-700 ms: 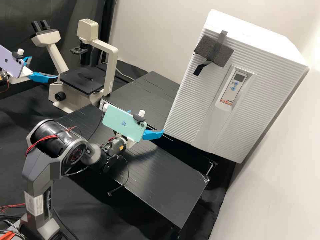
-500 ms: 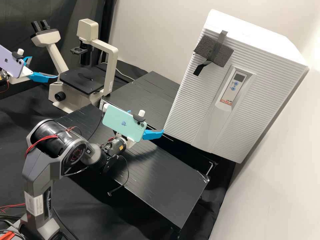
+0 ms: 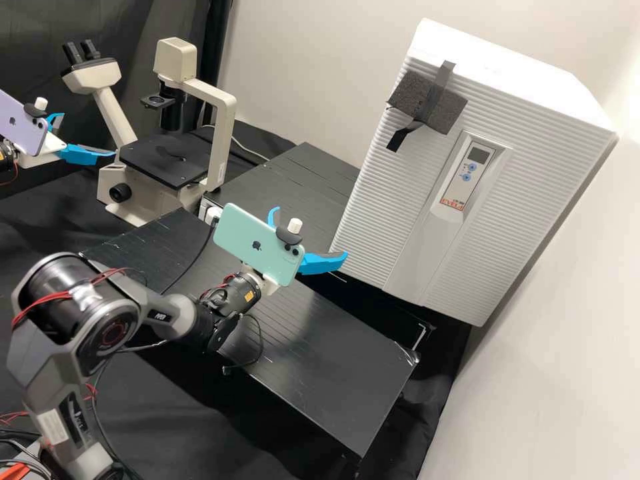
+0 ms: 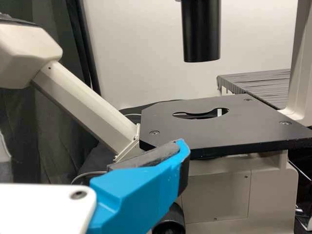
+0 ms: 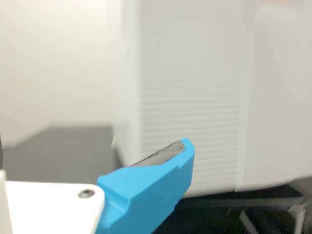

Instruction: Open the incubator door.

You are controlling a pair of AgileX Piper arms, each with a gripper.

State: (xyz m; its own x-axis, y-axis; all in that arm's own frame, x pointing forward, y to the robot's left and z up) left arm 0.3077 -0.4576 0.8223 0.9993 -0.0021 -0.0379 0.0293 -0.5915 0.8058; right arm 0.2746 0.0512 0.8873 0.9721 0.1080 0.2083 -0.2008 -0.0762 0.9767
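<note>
Incubator (image 3: 573, 127) at the far side of the desk (image 3: 320, 360), its door (image 3: 373, 220) shut by the look of it. Right claw (image 3: 310, 232) wide, nothing between its fingers, by the door's lower corner; contact with the panel can't be told. Left claw (image 3: 89, 135) also wide and without a load, beside the microscope (image 3: 223, 147).

Risks, as judged from here. Chief one: a fingertip pushing flat on the ribbed face instead of catching behind the edge. That would press the door tighter, perhaps nudge the whole cabinet. A shallow hook could slip off the smooth white rim once pulled. Approach too low, and the tip may run under the panel. Pulling straight back rather than along the door's arc might twist the finger; the green phone (image 3: 233, 237) on that wrist could then meet the swinging panel.
</note>
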